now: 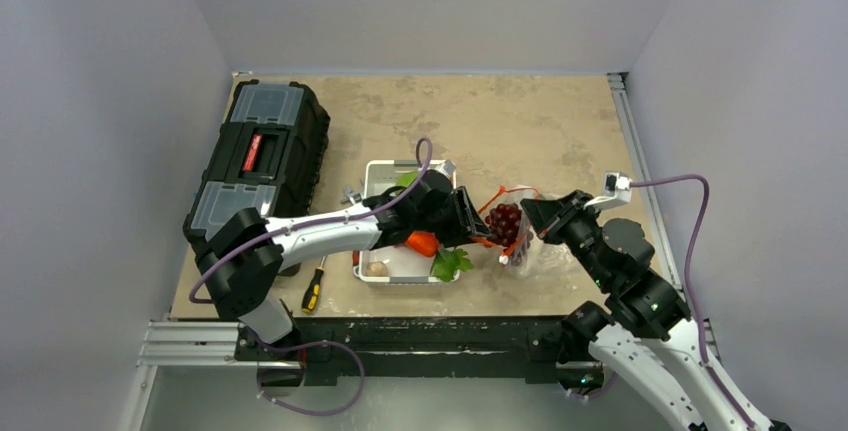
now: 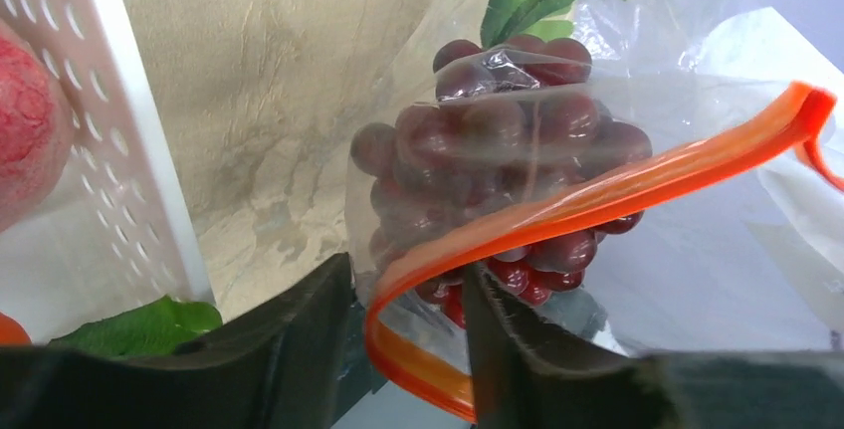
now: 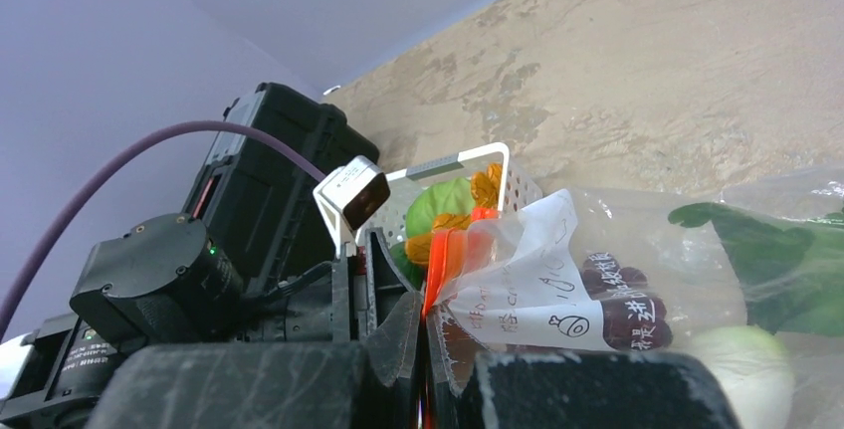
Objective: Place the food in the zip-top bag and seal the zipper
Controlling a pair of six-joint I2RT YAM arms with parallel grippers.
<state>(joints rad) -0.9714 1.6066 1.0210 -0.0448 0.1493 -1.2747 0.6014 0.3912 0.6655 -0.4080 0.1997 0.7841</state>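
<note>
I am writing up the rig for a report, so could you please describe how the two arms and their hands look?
Both arms mix glossy white link shells with matte black joint housings. The left hand and right hand are black with broad, flat black fingers. A purple cable loops along each arm. A small white box-shaped module with a dark face sits at each wrist. A small green light glows on the left arm's black housing.

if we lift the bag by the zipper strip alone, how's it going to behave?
Likely floppy: the bag film is wrinkled and drapes over the grapes. The zipper bends in a loop between the left gripper and right gripper, so it probably won't hold the mouth open. The grapes would probably sag the pouch and swing it.
</note>
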